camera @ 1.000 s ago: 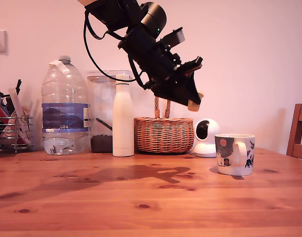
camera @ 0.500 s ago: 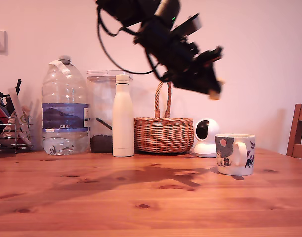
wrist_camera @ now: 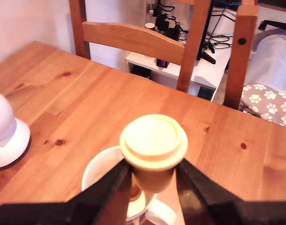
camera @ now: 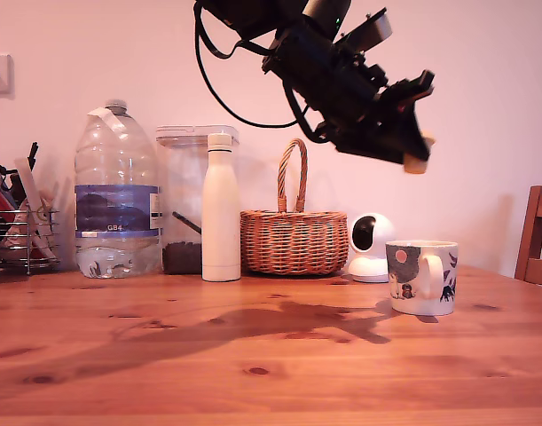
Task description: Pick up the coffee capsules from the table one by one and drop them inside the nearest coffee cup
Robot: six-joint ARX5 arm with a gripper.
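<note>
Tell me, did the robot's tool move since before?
Yes. The tool with its capsule swung toward the exterior view's right, from above the basket to above the mug.

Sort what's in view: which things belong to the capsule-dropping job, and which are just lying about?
Job:
- coffee capsule, held between the fingers of the gripper
- coffee cup, below it
- table

Lying about:
- water bottle
- white flask
- wicker basket
- round camera
- chair

The arm is held high and angled downward toward the exterior view's right, with the gripper [camera: 416, 156] clamped on a capsule [wrist_camera: 153, 150].
</note>
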